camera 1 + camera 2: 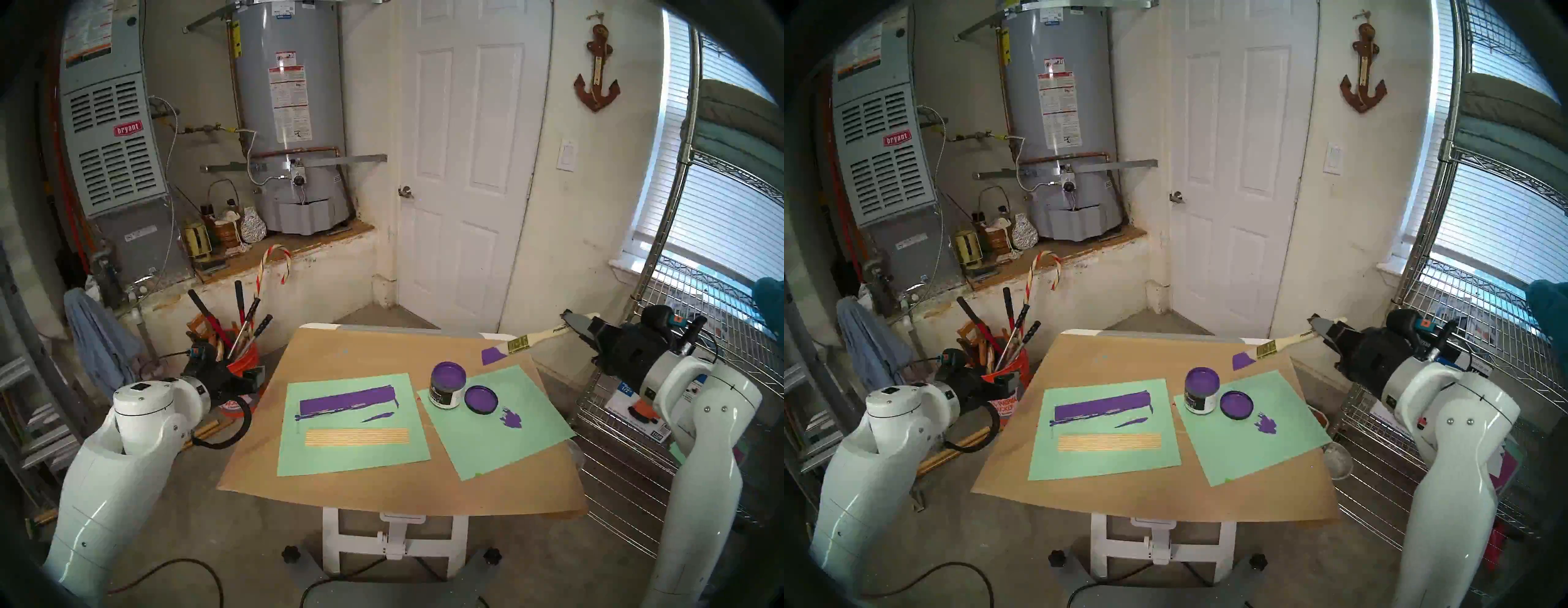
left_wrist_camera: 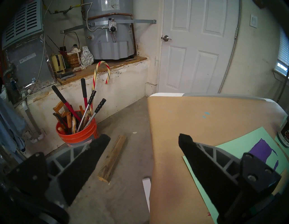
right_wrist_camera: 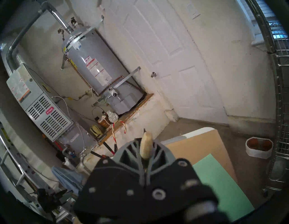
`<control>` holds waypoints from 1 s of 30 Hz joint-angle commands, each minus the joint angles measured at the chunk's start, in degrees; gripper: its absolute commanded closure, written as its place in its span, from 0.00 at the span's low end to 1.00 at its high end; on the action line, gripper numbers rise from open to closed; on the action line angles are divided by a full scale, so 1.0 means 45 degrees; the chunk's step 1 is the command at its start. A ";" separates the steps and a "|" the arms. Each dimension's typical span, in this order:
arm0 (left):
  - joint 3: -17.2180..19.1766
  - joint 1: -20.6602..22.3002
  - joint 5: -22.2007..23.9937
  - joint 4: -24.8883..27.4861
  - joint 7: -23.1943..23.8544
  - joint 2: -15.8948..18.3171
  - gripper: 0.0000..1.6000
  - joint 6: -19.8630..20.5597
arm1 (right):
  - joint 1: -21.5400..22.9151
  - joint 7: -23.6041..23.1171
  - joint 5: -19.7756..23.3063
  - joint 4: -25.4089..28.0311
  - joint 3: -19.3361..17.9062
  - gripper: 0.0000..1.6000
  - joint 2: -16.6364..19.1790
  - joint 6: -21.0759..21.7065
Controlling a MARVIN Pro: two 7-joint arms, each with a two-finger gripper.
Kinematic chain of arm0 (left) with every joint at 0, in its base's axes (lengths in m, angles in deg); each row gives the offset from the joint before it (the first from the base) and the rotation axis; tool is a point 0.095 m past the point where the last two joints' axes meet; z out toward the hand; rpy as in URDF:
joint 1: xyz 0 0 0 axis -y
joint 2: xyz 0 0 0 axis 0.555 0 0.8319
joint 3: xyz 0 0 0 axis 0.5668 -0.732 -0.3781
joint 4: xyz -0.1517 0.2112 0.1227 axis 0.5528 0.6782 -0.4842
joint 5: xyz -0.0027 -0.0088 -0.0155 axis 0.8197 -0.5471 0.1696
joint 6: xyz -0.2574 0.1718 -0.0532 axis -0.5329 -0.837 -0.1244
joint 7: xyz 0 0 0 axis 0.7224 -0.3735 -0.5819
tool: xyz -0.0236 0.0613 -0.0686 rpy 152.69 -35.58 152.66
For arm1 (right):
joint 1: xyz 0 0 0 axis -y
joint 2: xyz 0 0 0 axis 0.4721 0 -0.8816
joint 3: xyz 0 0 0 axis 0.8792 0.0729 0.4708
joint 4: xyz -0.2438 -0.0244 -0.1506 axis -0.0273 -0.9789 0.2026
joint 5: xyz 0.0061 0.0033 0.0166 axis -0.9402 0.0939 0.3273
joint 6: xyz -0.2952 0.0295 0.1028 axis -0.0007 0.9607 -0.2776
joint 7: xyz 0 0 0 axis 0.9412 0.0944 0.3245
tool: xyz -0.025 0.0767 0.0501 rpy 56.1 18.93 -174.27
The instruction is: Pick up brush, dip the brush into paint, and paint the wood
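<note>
Holding: right end effector (image 1: 583, 329) is clamped on the far end of the brush (image 1: 519, 344) handle, jaws pinched tight around the pale wood; the wrist view shows the handle tip poking out between them.
Brush spot: it's up in the air over the far right corner of the counter (image 1: 360, 352), purple bristles pointing down-left, just beyond the paint jar (image 1: 446, 384) and not touching it.
Left side: left end effector (image 2: 143, 139) hangs wide apart with nothing in it, off the counter's left edge, so it's basically parked.
Wood: the wood (image 1: 357, 437) panel lies flat on the left green sheet (image 1: 348, 458), bare tan, just in front of a purple bar-shaped smear (image 1: 345, 402). Looks like it has no paint on it yet.
Risk, grip: it's got the brush by the very end, so that's a long lever. Any side push while dipping or stroking could probably twist the handle in the jaws.
Risk, jar: the jar is small and open. Coming in at a slant might nudge or tip it, and the lid (image 1: 480, 399) sits touching or just beside it on the right green sheet (image 1: 530, 429).
Risk, drips: the bristles are already loaded purple, so carrying them across could drip on the counter paper.
Risk, aim: smear and panel are near each other and similar in shape, so a stroke could land on paper instead.
Risk, sliding: nothing seems to pin the panel down, so brush drag might shove it.
</note>
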 commanded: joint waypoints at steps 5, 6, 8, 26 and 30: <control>0.0131 0.0056 0.0026 0.0209 -0.0019 0.0019 0.00 -0.0031 | 0.0372 0.1367 0.1022 0.0162 0.0926 1.00 0.1165 -0.0040; 0.0131 0.0056 0.0026 0.0209 -0.0019 0.0019 0.00 -0.0031 | 0.0377 0.1511 0.1084 0.0184 0.1024 1.00 0.1204 -0.0040; 0.0131 0.0056 0.0026 0.0209 -0.0019 0.0019 0.00 -0.0031 | 0.0342 0.1708 0.1128 0.0218 0.1248 1.00 0.1350 -0.0040; 0.0135 0.0051 0.0029 0.0216 -0.0024 0.0018 0.00 -0.0028 | 0.0532 0.2851 0.0558 -0.0434 0.2925 1.00 0.1961 -0.0040; 0.0136 0.0051 0.0029 0.0217 -0.0025 0.0017 0.00 -0.0027 | 0.0704 0.2946 0.0810 -0.0532 0.2892 1.00 0.1655 -0.0040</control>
